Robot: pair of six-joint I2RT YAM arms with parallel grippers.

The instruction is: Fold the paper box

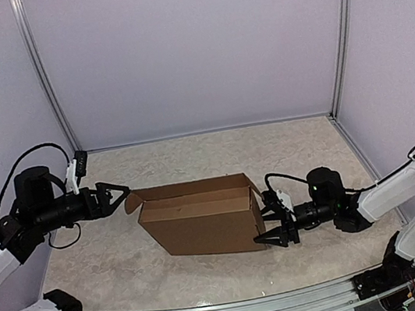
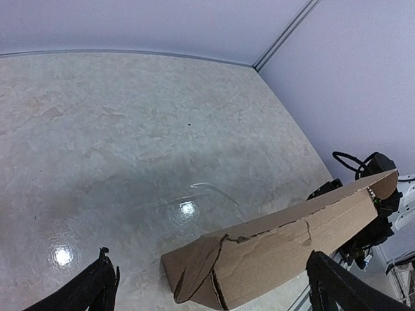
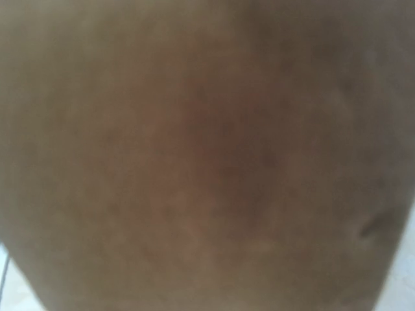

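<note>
A: L jaws?

B: Apart. The left gripper (image 1: 117,193) makes an open V in the top view. Its tips are just short of the small rounded flap (image 1: 130,202) at the left end of the paper box (image 1: 202,221); can't tell if they touch. Wrist approx level, forearm running back to the left, high over the table (image 1: 105,258).

A: R side?

B: The right gripper (image 1: 270,218) is also spread. One finger sits high by the box's right top corner, the other low at the near bottom corner, w/ the right end wall between them. Can't tell whether the pads press the card. The arm reaches in from the right edge, elbow bent, wrist about horizontal, pointing left.

A: Box pos?

B: Mid-table, btwn the two grippers. It stands open-topped, long side toward the arm bases, slightly skewed.

A: What do the wrist cams add?

B: L wrist: both dark fingers (image 2: 97,288) at the bottom corners, wide apart, box ahead btwn them and seen from its end. The rounded flap is bent outward, and a ragged line runs along the side wall, which the top view doesn't show. The right arm shows past the far end. R wrist: blurred brown fills nearly the whole frame, so the card is right at the lens. No fingers visible there.
</note>
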